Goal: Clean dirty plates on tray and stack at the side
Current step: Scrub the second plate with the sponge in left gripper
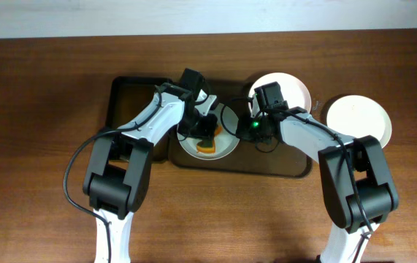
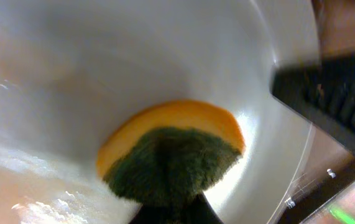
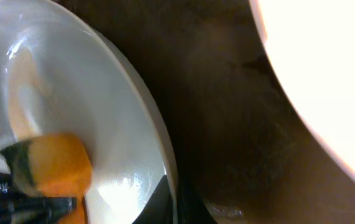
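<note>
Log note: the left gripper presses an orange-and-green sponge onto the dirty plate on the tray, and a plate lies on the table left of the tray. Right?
Wrong side. In the overhead view the off-tray plate lies on the table right of the tray. The left gripper does press the orange-and-green sponge onto the dirty plate.

Overhead cam looks straight down on whole worktop [image 1: 33, 109]. Both wrist cams sit v. close, angled down, sharing the white plate [image 2: 133, 56] w/ orange sponge [image 3: 59, 165].
</note>
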Tool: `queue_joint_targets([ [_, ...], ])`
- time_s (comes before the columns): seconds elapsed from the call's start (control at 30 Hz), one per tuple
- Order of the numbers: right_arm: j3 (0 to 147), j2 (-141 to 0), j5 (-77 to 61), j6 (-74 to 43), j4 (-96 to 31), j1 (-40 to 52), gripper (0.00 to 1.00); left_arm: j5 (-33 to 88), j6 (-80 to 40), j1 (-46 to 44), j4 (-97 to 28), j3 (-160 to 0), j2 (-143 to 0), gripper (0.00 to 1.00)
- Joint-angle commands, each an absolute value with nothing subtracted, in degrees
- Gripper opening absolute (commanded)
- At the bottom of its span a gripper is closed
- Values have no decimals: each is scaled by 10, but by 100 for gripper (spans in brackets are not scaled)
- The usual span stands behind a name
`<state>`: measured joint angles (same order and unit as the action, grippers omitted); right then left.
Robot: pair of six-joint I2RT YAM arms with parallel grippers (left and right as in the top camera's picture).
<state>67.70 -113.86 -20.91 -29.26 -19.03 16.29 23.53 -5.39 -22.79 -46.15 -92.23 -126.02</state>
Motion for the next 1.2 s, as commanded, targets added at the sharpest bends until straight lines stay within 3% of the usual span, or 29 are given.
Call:
queue_joint_targets([
  [0.0, 677, -1149, -210, -294, -190, 165, 4, 30, -196, -228, -421, -919, -1266, 0],
  [0.07, 677, -1149, -210, -294, -190, 165, 4, -76, -296, -228, -404, -919, -1266, 0],
  [0.13, 677, -1149, -210, -293, -190, 165, 4, -88, -308, -228, -400, -919, -1266, 0],
  [0.23, 677, -1149, -210, -292, -190, 165, 4, -9, -296, -229, -468, -919, -1266, 0],
  [0.33, 677, -1149, -211, -292, -190, 165, 4, 116, -206, -229, -553, -919, -1266, 0],
  [0.47, 677, -1149, -214, -292, -190, 165, 4, 219, -86, -231, -538, -919, -1266, 0],
  [0.57, 677, -1149, -215, -292, -191, 165, 4, 242, -65, -231, -493, -919, -1266, 0],
  [0.7, 677, -1149, -214, -291, -192, 165, 4, 193, -68, -231, -419, -919, -1266, 0],
  [0.8, 677, -1149, -214, -290, -192, 165, 4, 46, -100, -231, -385, -919, -1267, 0],
  [0.97, 677, -1149, -214, -289, -192, 165, 4, -58, -201, -231, -423, -919, -1266, 0],
  [1.03, 677, -1149, -214, -289, -192, 165, 4, -35, -225, -232, -456, -919, -1266, 0],
  [1.17, 677, -1149, -214, -289, -192, 165, 4, 191, -169, -237, -543, -920, -1266, 0],
])
